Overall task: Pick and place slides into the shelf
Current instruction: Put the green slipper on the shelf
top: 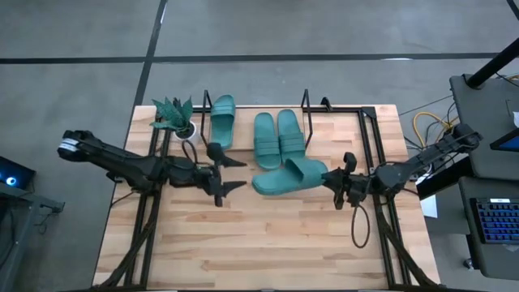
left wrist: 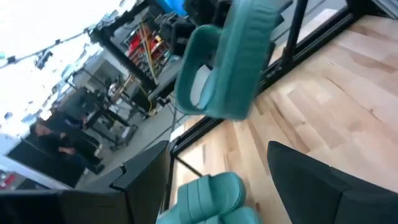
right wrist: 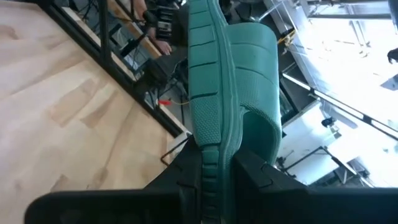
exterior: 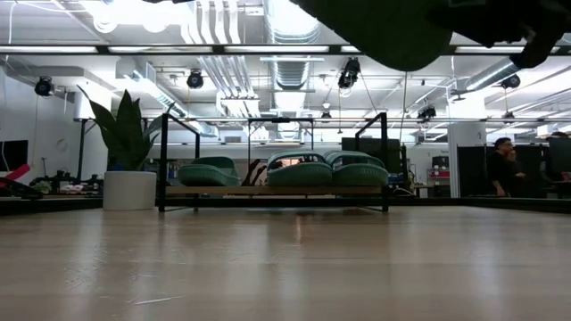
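Observation:
Three teal slides lie side by side on the shelf [top: 340,113] at the table's far side: one [top: 223,120] on the left and a pair [top: 277,138] in the middle. They also show on the shelf board [exterior: 268,190] in the low view. The fourth slide [top: 285,176] is up in the air in front of the shelf, in my right gripper [top: 328,180], which is shut on it. My left gripper [top: 235,174] hovers open just left of that slide, pointing at it, touching nothing. In the left wrist view the slide [left wrist: 230,56] hangs ahead. My right gripper [right wrist: 221,177] pinches the slide's sole at the end nearest the strap [right wrist: 214,158], one finger on each face of the sole. The fingers come level from the table's right side, along the slide. The slide is lifted clear, sticking out toward the left, strap [right wrist: 255,68] upward.
A small potted plant [top: 174,115] stands at the shelf's left end. The shelf's black wire uprights [exterior: 163,160] rise at its ends. A gap on the shelf board lies between the single slide and the pair. Bare tabletop [top: 268,243] spreads toward the near edge. People show in the room beyond.

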{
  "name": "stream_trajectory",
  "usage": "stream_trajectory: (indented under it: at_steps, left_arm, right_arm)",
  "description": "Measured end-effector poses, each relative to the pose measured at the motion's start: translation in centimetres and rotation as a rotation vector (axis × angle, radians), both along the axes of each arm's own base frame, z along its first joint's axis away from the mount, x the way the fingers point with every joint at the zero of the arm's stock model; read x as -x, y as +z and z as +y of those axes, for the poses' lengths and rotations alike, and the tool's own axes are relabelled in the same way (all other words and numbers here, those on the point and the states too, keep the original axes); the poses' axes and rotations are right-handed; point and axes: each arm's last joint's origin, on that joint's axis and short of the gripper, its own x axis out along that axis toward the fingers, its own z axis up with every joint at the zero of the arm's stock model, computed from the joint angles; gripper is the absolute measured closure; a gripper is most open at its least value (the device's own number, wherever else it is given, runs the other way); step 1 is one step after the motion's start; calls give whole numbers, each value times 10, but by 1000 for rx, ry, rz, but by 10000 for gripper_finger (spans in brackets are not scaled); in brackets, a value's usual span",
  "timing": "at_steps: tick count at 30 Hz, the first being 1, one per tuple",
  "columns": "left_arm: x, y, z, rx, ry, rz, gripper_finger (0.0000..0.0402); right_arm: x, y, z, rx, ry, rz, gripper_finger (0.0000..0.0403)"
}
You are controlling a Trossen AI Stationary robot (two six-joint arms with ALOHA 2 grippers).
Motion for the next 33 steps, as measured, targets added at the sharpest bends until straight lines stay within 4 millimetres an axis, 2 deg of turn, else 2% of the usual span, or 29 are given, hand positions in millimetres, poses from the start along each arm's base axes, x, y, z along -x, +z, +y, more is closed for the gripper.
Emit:
stream_trajectory:
  at_steps: [5,19,23,29,30,33]
  left_arm:
    - [-17,1,-13,-59,-10,-7,148]
    - [-56,1,-28,-91,10,33,158]
    - [-61,3,-30,-92,10,31,209]
    - [-60,1,-30,-95,9,40,349]
    - [-60,0,-30,-96,11,41,362]
    - [-59,1,-29,-103,27,36,362]
  right_arm:
    - [0,-1,0,-7,-10,7,365]
    - [0,-5,-2,0,-70,30,365]
    - [0,-5,-3,-13,-95,34,365]
    - [0,-5,-3,-15,-93,31,365]
    - [0,-5,-3,-15,-91,31,365]
    - [0,-5,-3,-17,-89,28,365]
